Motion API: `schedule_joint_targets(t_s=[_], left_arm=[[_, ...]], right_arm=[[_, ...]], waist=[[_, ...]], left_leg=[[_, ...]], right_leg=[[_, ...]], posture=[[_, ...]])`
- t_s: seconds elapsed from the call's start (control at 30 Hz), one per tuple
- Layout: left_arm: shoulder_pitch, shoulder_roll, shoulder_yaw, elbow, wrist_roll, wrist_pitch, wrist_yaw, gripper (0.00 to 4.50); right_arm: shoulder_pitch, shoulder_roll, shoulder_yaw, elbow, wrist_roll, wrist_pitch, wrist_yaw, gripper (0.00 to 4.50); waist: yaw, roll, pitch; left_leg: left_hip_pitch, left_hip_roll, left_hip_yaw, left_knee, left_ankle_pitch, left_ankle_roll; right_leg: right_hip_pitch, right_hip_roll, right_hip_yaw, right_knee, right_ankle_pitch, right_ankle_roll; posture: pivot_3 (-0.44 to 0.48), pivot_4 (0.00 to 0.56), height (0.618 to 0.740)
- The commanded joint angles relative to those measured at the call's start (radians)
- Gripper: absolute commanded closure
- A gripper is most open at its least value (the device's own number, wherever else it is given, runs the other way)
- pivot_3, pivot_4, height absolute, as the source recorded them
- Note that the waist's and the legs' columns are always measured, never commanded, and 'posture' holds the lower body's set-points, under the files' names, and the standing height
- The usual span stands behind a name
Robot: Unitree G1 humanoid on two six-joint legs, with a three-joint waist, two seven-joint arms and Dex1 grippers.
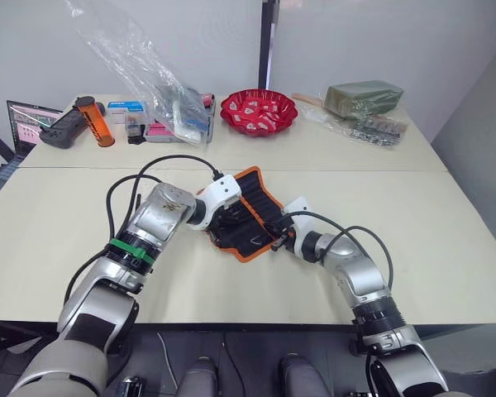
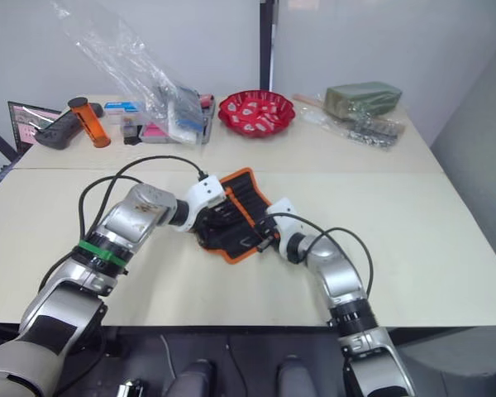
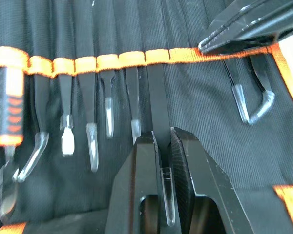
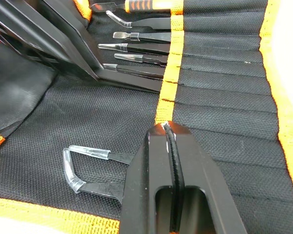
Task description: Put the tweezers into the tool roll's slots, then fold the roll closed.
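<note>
One tweezer [image 3: 158, 126] gripped by L pincer [image 3: 162, 146]; R pincer [image 4: 169, 129] closed on tool roll [image 4: 224, 97].

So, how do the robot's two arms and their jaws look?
Both arms are silver-grey metal with black joints and white wrist housings; looping black cables run along them. The left arm wears a green band. The left gripper and right gripper have thick, glossy black, tapered jaws.

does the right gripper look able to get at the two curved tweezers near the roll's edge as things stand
Probably yes. The right gripper, fingers shut, rests on the orange slot band right beside the curved tweezers. Their capped tips lie exposed on the tool roll, and the left gripper works further along the row.
</note>
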Motion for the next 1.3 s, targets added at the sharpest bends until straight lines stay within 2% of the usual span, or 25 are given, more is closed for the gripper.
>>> schedule_joint_targets(t_s=[0.03, 0.43, 0.83, 0.87, 1.03, 1.17, 1.23, 1.3], left_arm=[[-0.033, -0.037, 0.015, 0.073, 0.03, -0.086, 0.024, 4.47], [-0.135, -0.173, 0.051, 0.408, 0.078, -0.305, 0.05, 4.47], [-0.159, -0.192, 0.111, 0.474, 0.092, -0.343, 0.058, 4.47], [-0.16, -0.191, 0.122, 0.473, 0.083, -0.332, 0.054, 3.57], [-0.127, -0.146, 0.145, 0.392, 0.068, -0.251, -0.005, 1.98], [-0.082, -0.094, 0.185, 0.231, 0.022, -0.128, -0.046, 0.63], [-0.063, -0.071, 0.208, 0.151, -0.006, -0.074, -0.052, 0.15], [-0.034, -0.027, 0.241, 0.06, -0.035, -0.012, -0.061, 0.03]], right_arm=[[0.046, -0.022, 0.016, 0.063, -0.033, 0.056, -0.011, 4.5], [0.061, -0.019, 0.017, 0.05, -0.029, 0.056, -0.023, 4.5], [0.063, -0.017, 0.019, 0.054, -0.029, 0.056, -0.026, 4.5], [0.06, -0.017, 0.02, 0.058, -0.029, 0.055, -0.025, 4.5], [0.045, -0.018, 0.025, 0.083, -0.032, 0.049, -0.017, 4.5], [0.035, -0.021, 0.032, 0.098, -0.03, 0.047, -0.007, 4.5], [0.028, -0.021, 0.038, 0.112, -0.031, 0.046, 0.002, 4.5], [0.019, -0.017, 0.046, 0.134, -0.036, 0.036, 0.012, 4.5]], waist=[[0.001, 0.0, 0.0], [0.01, 0.0, 0.0], [0.02, 0.0, 0.0], [0.019, 0.0, 0.0], [0.01, 0.0, 0.0], [-0.007, 0.001, 0.0], [-0.011, 0.001, 0.0], [-0.014, 0.001, 0.0]], left_leg=[[0.0, 0.0, 0.0, 0.0, 0.0, 0.0], [0.0, -0.001, 0.0, 0.003, 0.0, 0.0], [0.001, -0.001, 0.0, 0.004, 0.0, 0.0], [0.001, -0.001, 0.0, 0.004, 0.0, 0.0], [0.001, -0.001, 0.0, 0.004, 0.0, 0.0], [0.001, -0.001, -0.001, 0.003, 0.0, 0.0], [0.001, 0.0, -0.001, 0.002, 0.0, 0.0], [0.001, 0.0, -0.001, 0.001, 0.0, 0.0]], right_leg=[[0.0, 0.0, 0.0, 0.0, 0.0, 0.0], [0.002, 0.0, 0.0, 0.0, 0.001, 0.002], [0.004, -0.001, 0.0, 0.0, 0.001, 0.003], [0.004, -0.001, 0.0, 0.0, 0.001, 0.003], [0.003, 0.0, 0.0, 0.0, 0.001, 0.003], [0.003, 0.0, 0.0, 0.001, 0.001, 0.003], [0.002, 0.001, 0.0, 0.002, 0.001, 0.003], [0.001, 0.0, 0.0, 0.002, 0.001, 0.003]], posture=[[0.0, 0.15, 0.74], [0.0, 0.15, 0.74], [0.0, 0.15, 0.74], [0.0, 0.15, 0.74], [0.0, 0.15, 0.74], [0.0, 0.15, 0.74], [0.0, 0.15, 0.74], [0.0, 0.15, 0.74]])
